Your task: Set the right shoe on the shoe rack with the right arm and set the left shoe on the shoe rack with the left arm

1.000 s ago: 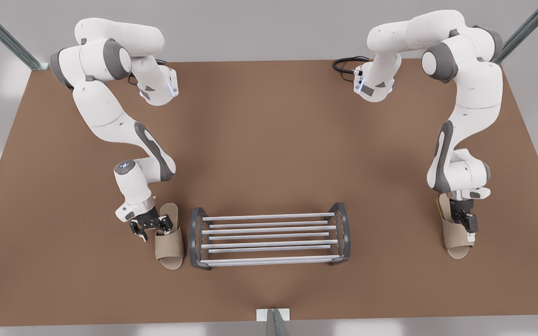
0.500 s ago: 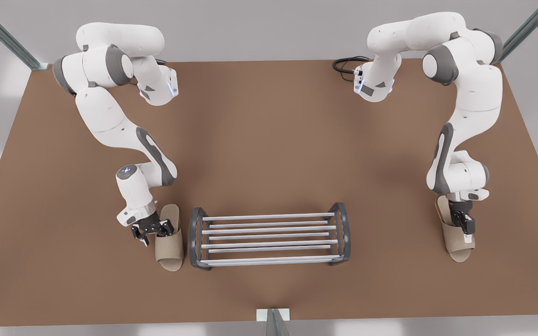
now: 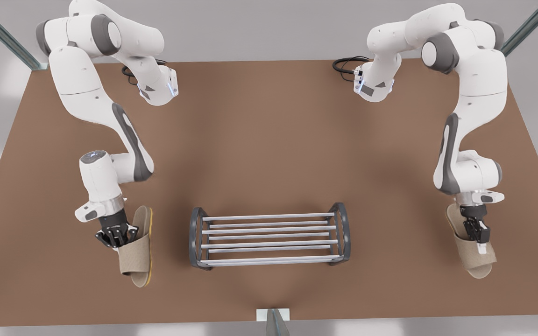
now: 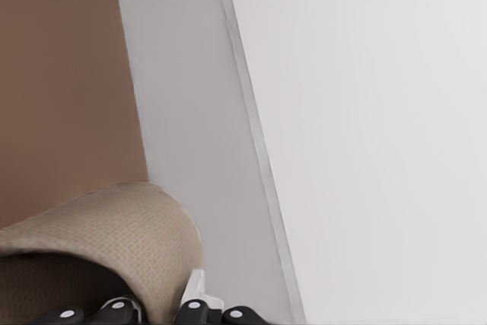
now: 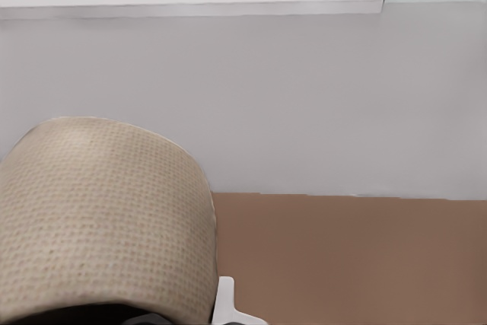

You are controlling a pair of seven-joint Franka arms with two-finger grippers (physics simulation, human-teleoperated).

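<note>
No readable text, labels, brands or numbers anywhere.

The slipper (image 4: 99,241) is cut off just beside the left claw (image 4: 169,307); its sole is hidden, perhaps behind the strap.

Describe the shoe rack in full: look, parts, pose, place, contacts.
The shoe rack is a low frame with two dark-grey arched ends joined by pale silver horizontal bars, metal by its look. It stands upright on the brown table, lengthwise across the front view and near the table's near edge. Its bars are bare. The slipper at the front view's left and the slipper at the front view's right are both clear of it.
</note>
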